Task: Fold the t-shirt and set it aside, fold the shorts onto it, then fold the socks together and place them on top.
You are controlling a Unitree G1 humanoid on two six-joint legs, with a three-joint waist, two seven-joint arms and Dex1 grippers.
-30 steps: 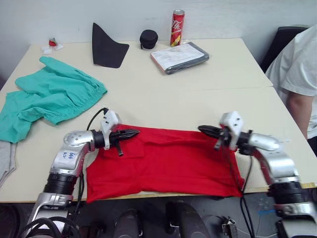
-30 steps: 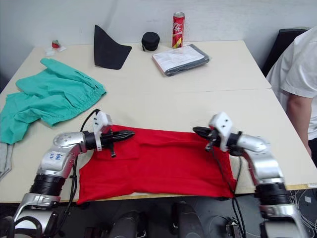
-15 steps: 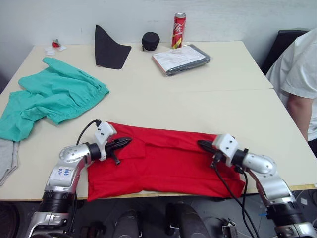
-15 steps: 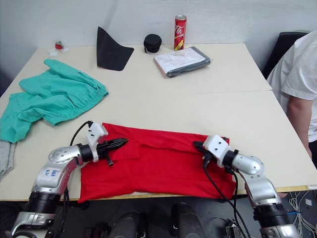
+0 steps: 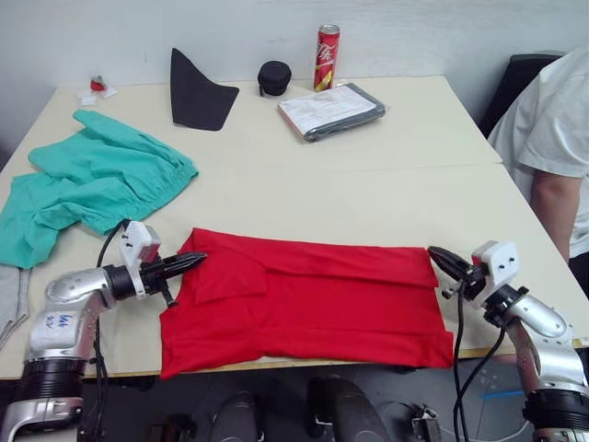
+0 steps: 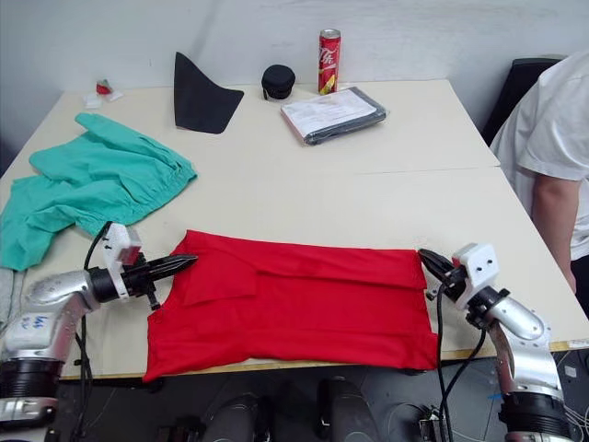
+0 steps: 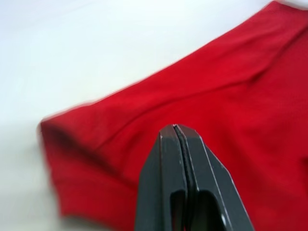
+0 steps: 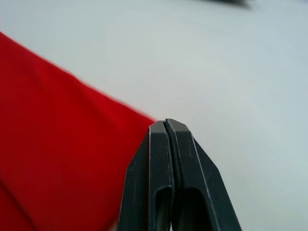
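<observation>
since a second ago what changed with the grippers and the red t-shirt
Both grippers drew outward off the t-shirt: the left gripper now sits at its left edge, the right gripper just past its right edge, both shut on nothing. The shirt stays flat in its fold at the table's near edge. The shorts and the soda can kept their places.

Your left gripper's two black fingers are pressed flat together, with nothing caught between them. Past their tips you see the bright red cloth t-shirt lying creased on the pale table surface, one rounded corner of it reaching onto the bare top.
</observation>
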